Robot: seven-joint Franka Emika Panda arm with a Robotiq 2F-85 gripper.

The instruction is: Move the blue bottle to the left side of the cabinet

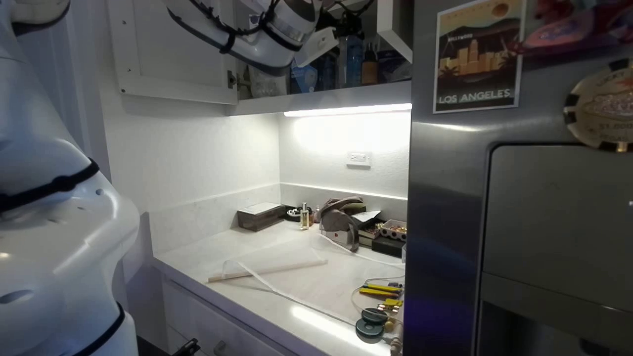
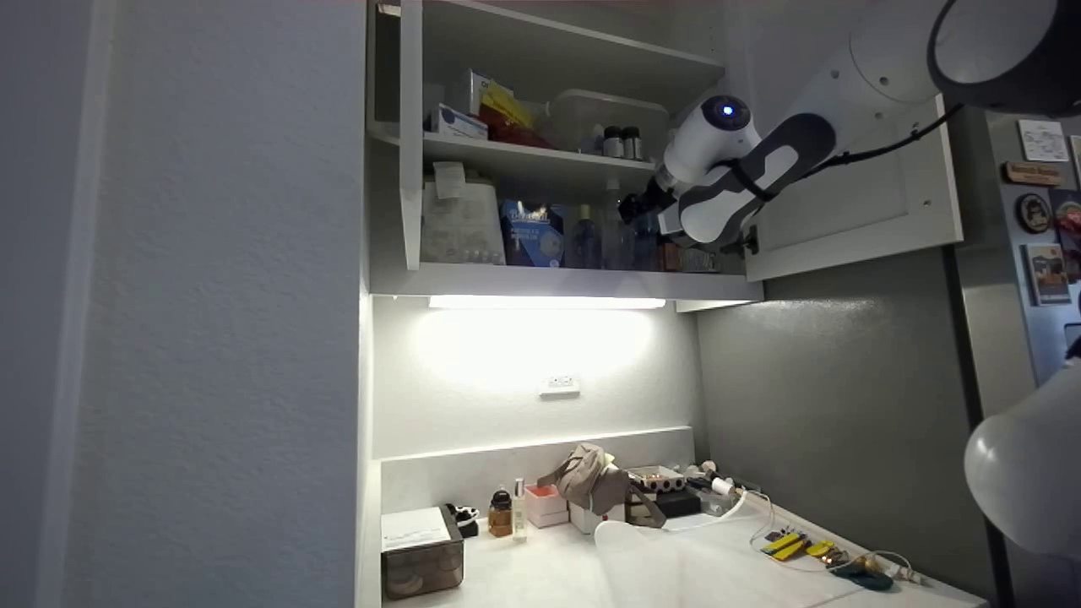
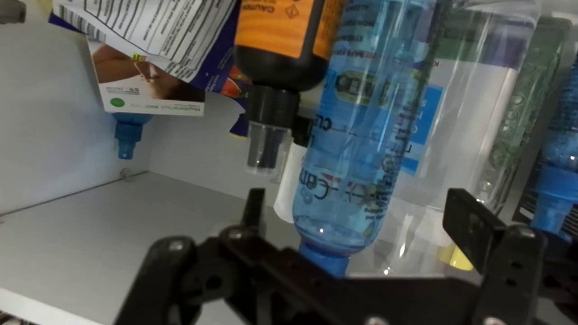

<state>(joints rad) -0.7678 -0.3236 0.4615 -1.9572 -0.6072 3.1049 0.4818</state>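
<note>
Currently the hand (image 3: 354, 207) reaches into the open cabinet (image 2: 507, 282), its fingers (image 3: 254, 212) spread wide apart and its grip empty. Seen from the wrist, where things show upside down, the blue bottle (image 3: 352, 135) appears between the fingertips, with a gap visible on either side; how deep it sits relative to them I cannot tell. It stands upright on the cabinet's bottom board, and in an exterior view the hand partly hides it.

Just beside it is a dark bottle (image 3: 282, 70) with an orange label, while a clear bottle (image 3: 478, 104) shows on its opposite side; whether either touches it is unclear. Another blue container (image 3: 560, 149) is cut off by the edge of the wrist view.

Farther along the same board, in an exterior view, are a blue box (image 2: 534, 236) and a yellow-capped bottle (image 2: 587, 241). Two dark jars (image 2: 622, 143) stand side by side on the shelf above. A bright light strip (image 2: 545, 302) runs along the cabinet's underside. Below, the bench (image 1: 207, 247) carries a brown box (image 1: 260, 220), a slim glass bottle (image 1: 304, 217) and some yellow items (image 1: 378, 290).
</note>
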